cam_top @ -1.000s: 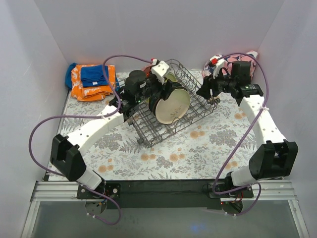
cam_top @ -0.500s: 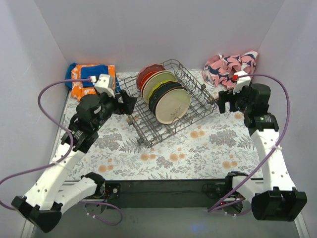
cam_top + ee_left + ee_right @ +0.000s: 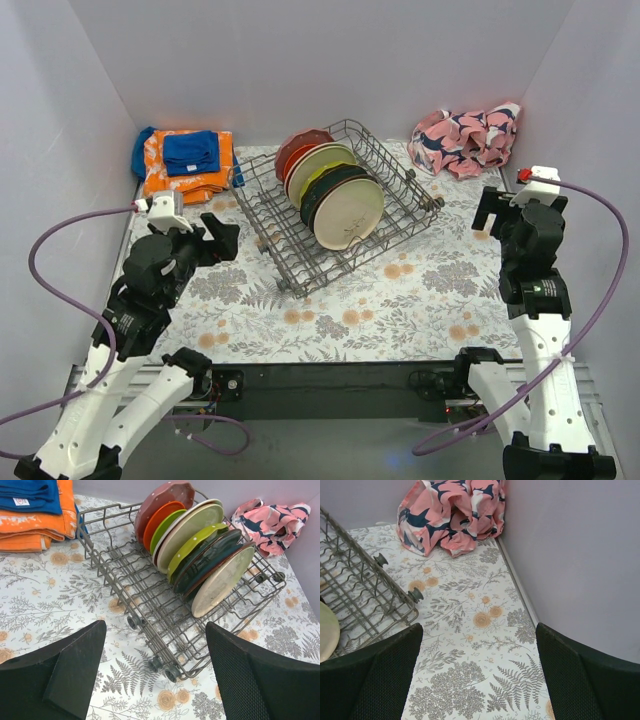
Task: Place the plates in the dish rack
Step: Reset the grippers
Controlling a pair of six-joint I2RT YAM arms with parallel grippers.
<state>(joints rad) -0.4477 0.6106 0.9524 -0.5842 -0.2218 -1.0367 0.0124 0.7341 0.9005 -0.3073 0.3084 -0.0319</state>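
Confirm that the plates point(image 3: 338, 195) stand on edge in one row inside the dish rack point(image 3: 292, 262), which sits askew at the middle of the floral table cover point(image 3: 400, 310). The left gripper point(image 3: 218, 240) hangs to the left of the rack, apart from it, jaws spread wide and grasping nothing. The right gripper point(image 3: 490, 212) hangs to the rack's right, likewise released and empty.

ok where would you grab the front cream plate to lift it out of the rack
I'd pinch the upper rim of the cream plate, coming straight down from above. It stands on edge in the rack, a dark plate close behind, so only that rim is free.
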